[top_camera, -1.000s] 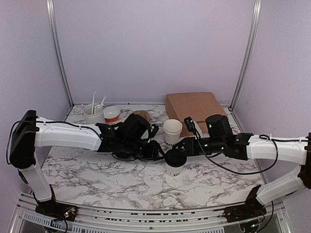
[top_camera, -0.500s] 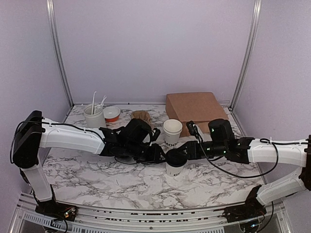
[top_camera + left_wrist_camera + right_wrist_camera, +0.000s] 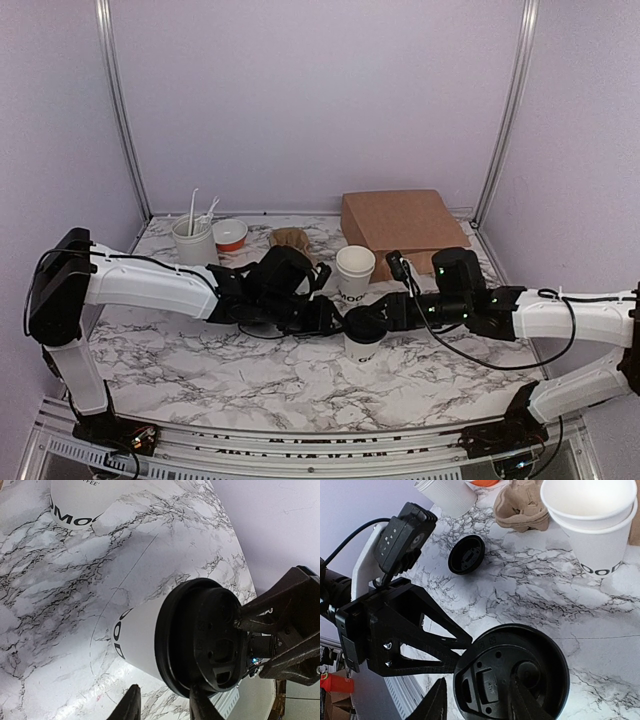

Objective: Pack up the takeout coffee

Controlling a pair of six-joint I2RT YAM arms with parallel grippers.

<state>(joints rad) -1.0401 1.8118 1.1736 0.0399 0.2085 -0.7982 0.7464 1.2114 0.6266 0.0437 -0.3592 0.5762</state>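
The takeout coffee, a white cup with black lettering and a black dome lid, stands upright on the marble table. My left gripper is open just left of the lid. In the left wrist view one finger overlaps the lid's rim and the other is beside the cup wall. My right gripper is open right of and above the lid. In the right wrist view one finger lies over the lid and the other is off its edge.
Two stacked lidless cups stand just behind the coffee. A brown paper bag lies at the back right. A brown cup carrier, an orange-rimmed cup and a utensil tub are at the back left. A loose flat lid lies on the table.
Both arms have dropped slightly and shifted a little to the right. The coffee has shifted slightly to the right.
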